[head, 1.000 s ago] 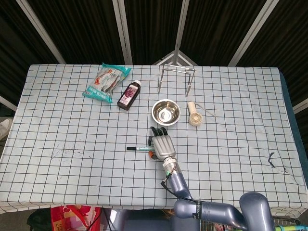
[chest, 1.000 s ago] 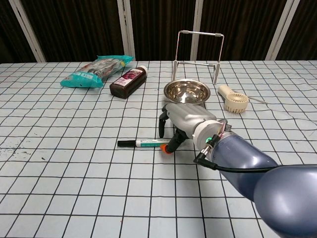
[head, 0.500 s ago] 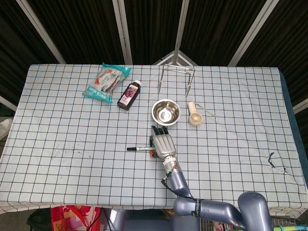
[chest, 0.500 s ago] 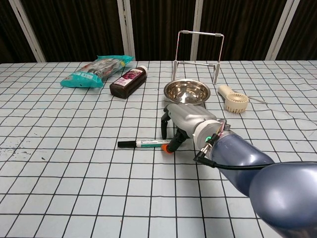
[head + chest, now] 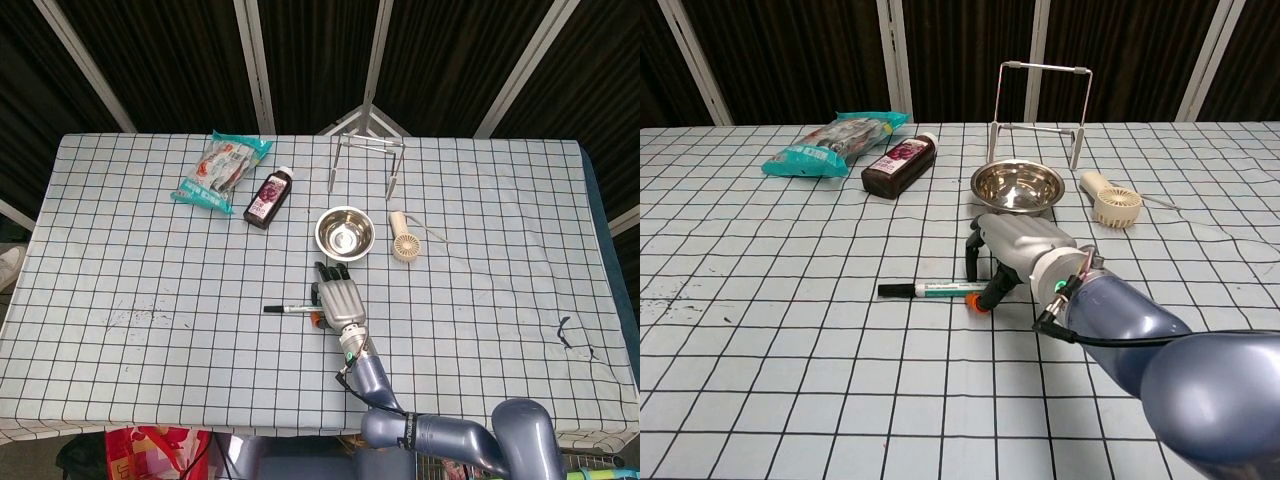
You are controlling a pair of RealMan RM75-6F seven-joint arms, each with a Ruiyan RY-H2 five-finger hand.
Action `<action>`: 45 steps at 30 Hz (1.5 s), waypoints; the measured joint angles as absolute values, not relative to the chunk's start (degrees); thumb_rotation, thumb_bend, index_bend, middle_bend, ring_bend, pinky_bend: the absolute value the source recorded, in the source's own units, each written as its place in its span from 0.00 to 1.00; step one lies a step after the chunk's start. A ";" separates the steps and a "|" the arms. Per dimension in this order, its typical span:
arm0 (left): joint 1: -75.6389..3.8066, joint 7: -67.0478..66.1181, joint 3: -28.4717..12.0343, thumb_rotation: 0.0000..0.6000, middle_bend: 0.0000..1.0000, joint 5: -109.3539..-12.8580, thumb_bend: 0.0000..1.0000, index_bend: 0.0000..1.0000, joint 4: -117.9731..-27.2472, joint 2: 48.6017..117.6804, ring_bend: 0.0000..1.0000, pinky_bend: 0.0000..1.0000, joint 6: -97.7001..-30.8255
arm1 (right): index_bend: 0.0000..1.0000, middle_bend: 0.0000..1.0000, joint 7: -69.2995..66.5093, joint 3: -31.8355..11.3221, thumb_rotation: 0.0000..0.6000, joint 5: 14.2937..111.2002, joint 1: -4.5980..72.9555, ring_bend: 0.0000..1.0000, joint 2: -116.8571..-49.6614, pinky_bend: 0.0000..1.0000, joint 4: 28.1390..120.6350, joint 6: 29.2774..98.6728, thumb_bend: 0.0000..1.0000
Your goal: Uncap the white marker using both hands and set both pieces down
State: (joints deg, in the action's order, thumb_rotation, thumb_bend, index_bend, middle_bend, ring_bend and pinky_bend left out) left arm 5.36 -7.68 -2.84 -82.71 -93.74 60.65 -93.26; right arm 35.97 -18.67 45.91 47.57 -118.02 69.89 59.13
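Note:
The white marker (image 5: 290, 310) (image 5: 930, 290) lies flat on the checked tablecloth, with its black cap to the left and its other end to the right. My right hand (image 5: 337, 300) (image 5: 1015, 245) arches over the marker's right end. Its fingers reach down to the cloth behind the marker and its orange-tipped thumb sits in front of it. The fingers stay apart and are not closed around the marker. My left hand shows in neither view.
A steel bowl (image 5: 344, 232) (image 5: 1017, 185) stands just behind the right hand, with a small beige fan (image 5: 405, 245) (image 5: 1112, 200) to its right. A wire rack (image 5: 1040, 110), a dark bottle (image 5: 900, 165) and a snack bag (image 5: 835, 143) lie further back.
The right hand has shifted slightly and settled a little lower over the marker's right end. The marker has not moved.

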 measured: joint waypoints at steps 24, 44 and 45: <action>5.02 -7.75 -2.81 1.00 0.00 -82.80 0.41 0.00 -94.13 61.05 0.00 0.09 -93.08 | 0.72 0.10 31.41 -17.63 1.00 50.29 45.39 0.15 -114.41 0.07 75.75 60.16 0.46; 4.00 -7.57 -2.74 1.00 0.00 -84.87 0.41 0.00 -94.33 62.13 0.00 0.09 -92.99 | 0.72 0.10 24.70 -17.75 1.00 51.04 42.63 0.15 -108.72 0.07 83.98 59.24 0.46; 3.87 -7.61 -2.76 1.00 0.00 -85.18 0.41 0.00 -94.49 62.22 0.00 0.09 -93.06 | 0.72 0.10 24.63 -17.76 1.00 51.30 42.52 0.15 -108.29 0.07 84.61 59.41 0.46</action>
